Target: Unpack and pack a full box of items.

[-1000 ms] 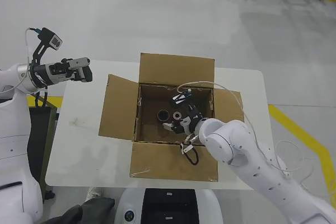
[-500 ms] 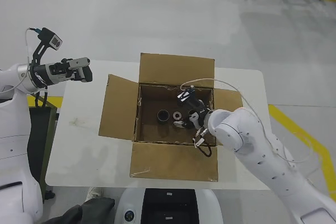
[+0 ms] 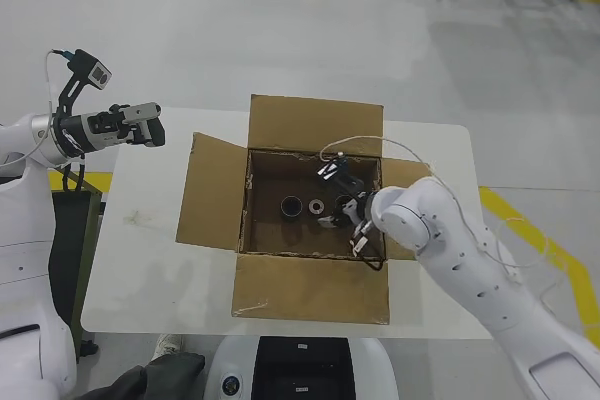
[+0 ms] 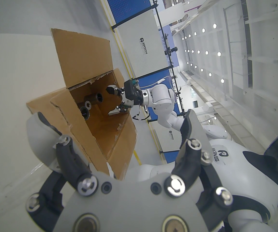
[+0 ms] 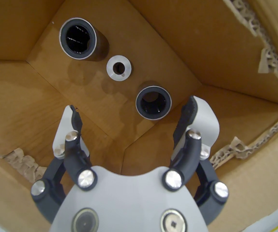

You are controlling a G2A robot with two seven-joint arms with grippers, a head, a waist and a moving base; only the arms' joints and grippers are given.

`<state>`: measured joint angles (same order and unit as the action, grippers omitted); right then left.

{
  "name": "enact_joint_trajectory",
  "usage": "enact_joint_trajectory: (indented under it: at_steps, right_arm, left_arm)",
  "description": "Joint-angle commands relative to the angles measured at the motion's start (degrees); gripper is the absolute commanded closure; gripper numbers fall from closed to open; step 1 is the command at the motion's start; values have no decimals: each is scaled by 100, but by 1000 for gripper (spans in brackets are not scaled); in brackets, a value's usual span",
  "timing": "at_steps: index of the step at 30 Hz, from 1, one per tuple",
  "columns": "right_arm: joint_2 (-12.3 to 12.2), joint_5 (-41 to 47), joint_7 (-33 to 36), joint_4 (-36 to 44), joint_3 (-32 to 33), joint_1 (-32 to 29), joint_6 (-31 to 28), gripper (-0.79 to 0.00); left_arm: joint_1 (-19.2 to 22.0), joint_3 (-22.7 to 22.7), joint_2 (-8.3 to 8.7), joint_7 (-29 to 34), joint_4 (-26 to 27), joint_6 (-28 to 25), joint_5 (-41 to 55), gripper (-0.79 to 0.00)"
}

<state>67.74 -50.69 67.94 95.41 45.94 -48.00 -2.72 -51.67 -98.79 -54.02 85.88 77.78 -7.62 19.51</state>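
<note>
An open cardboard box (image 3: 212, 195) stands on the white table (image 3: 145, 270). On its floor stand a large dark cylinder (image 3: 292, 207) (image 5: 78, 38), a small silver ring (image 5: 119, 68) (image 3: 317, 208) and a smaller dark cylinder (image 5: 154, 106), all with their openings up. My right gripper (image 5: 131, 105) (image 3: 327, 198) is inside the box, open, just above and beside the smaller cylinder, holding nothing. My left gripper (image 3: 152, 125) (image 4: 114, 121) hangs open and empty over the table's far left corner, away from the box.
All flaps of the box are folded outward; the near flap (image 3: 310, 290) covers the table's front middle. The box walls (image 5: 201, 25) close in tightly around my right gripper. A dark stand (image 3: 75, 235) sits off the table's left edge.
My right arm has swung to the right and its gripper has shifted slightly toward the far right of the box, still open. The left arm has not moved.
</note>
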Motion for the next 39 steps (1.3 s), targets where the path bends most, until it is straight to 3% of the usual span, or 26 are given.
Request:
enact_joint_trajectory:
  at_steps: [1,7,15,23,32,39]
  right_arm:
    - [22,-2,65,-100,-70,59,-107,-742]
    - [120,-61,164,-435,-280,321,-265,-767]
    - [259,33,164,-926,-476,601,-364,-705]
    - [375,91,240,-1350,-651,788,-534,-723]
    - [463,94,324,-1567,-780,894,-752,-656]
    - [551,110,273,-1820,-877,984,-799,-662]
  left_arm:
    - [0,0,0,0,0,0,0,-785]
    - [0,0,0,0,0,0,0,-785]
    - [0,0,0,0,0,0,0,-785]
    - [0,0,0,0,0,0,0,-785]
    - [0,0,0,0,0,0,0,-785]
    - [0,0,0,0,0,0,0,-785]
